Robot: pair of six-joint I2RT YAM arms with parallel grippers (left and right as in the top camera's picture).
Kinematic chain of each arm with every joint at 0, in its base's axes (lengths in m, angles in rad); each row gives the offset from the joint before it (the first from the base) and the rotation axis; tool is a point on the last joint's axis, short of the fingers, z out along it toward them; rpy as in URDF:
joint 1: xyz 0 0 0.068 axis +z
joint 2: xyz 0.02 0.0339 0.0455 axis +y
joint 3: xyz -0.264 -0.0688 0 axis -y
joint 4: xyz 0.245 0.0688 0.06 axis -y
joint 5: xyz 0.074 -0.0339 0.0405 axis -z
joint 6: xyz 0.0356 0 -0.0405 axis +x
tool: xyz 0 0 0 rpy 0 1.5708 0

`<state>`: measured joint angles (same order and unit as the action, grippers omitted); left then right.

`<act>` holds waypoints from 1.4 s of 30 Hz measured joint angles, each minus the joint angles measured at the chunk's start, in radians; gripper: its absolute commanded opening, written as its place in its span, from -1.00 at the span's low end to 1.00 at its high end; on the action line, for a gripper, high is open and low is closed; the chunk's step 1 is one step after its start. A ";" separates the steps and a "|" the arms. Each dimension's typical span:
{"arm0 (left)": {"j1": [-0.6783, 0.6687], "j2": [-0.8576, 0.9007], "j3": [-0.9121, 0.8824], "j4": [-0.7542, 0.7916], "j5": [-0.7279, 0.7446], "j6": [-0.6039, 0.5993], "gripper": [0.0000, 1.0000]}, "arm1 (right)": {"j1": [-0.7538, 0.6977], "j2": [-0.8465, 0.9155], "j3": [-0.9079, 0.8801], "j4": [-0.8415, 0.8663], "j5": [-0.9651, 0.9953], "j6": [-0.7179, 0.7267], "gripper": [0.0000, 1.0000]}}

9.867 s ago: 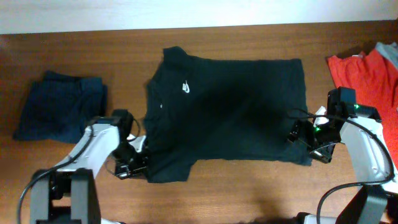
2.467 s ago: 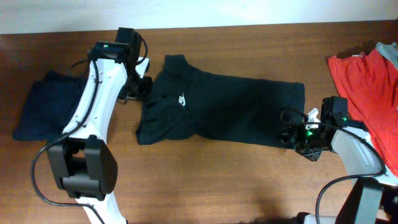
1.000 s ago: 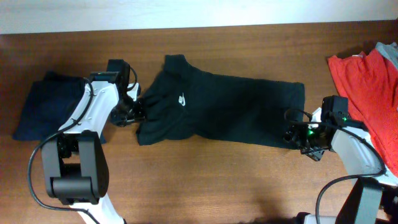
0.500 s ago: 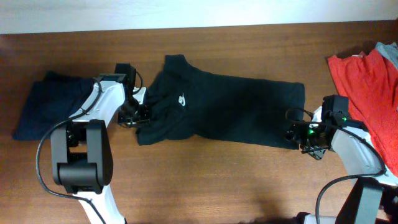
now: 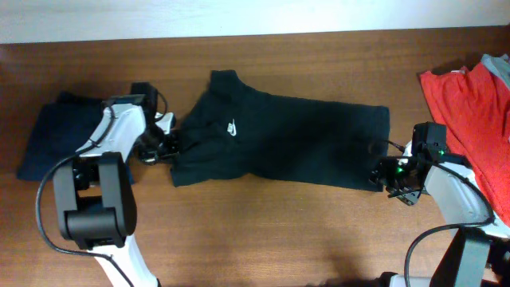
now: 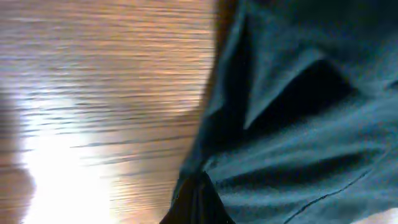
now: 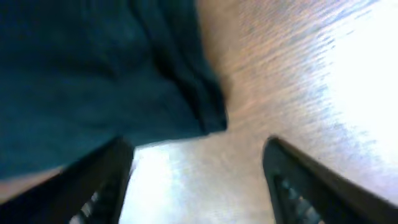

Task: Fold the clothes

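The left gripper [image 5: 165, 148] has just shut to a tight pinch on the left edge of the black T-shirt [image 5: 287, 143], where half a second ago it stood partly open. The right gripper [image 5: 390, 172] is open but narrowing, its fingers either side of the shirt's hem corner, not yet on it. The shirt lies folded lengthwise across the table [image 5: 263, 231]; one end looks secured for the next fold

Brown wooden table [image 5: 263, 239] (glossy, grain left to right), pale strip [image 5: 239, 16] along its far edge
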<state>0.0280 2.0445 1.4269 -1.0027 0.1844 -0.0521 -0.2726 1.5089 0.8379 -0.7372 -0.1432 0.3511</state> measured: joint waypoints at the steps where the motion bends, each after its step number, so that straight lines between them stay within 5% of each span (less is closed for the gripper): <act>1: 0.010 0.000 0.000 0.000 0.002 0.000 -0.99 | 0.000 0.002 0.000 0.001 0.001 0.004 -0.27; 2: 0.016 0.000 0.000 -0.001 0.003 0.000 -0.99 | 0.000 0.010 0.000 0.001 0.004 0.010 -0.41; 5: 0.021 0.000 0.000 -0.002 0.008 0.000 -0.99 | 0.000 0.052 0.000 0.006 0.004 0.038 -0.42; 8: 0.018 0.000 0.000 -0.002 0.012 0.004 -0.99 | 0.000 0.103 0.000 0.011 -0.012 0.055 -0.20; 18: 0.018 0.000 0.000 -0.003 0.015 0.007 -0.99 | 0.000 0.129 0.000 0.046 -0.089 0.027 -0.14; 21: 0.018 0.000 0.000 -0.003 0.015 0.006 -0.99 | 0.000 0.129 0.000 0.047 -0.109 0.000 -0.41; 22: 0.018 0.000 0.000 -0.003 0.015 0.006 -0.99 | 0.000 0.129 0.000 0.047 -0.112 -0.007 -0.67; 26: 0.018 0.000 0.000 -0.003 0.015 0.007 -0.99 | 0.000 0.129 0.000 0.037 -0.098 -0.015 -0.89; 42: 0.018 0.000 0.005 -0.010 0.023 0.006 -0.99 | 0.000 0.129 0.004 -0.094 0.091 0.084 -0.92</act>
<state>0.0463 2.0449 1.4322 -1.0122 0.2077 -0.0456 -0.2726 1.6379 0.8417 -0.8310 -0.0521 0.4347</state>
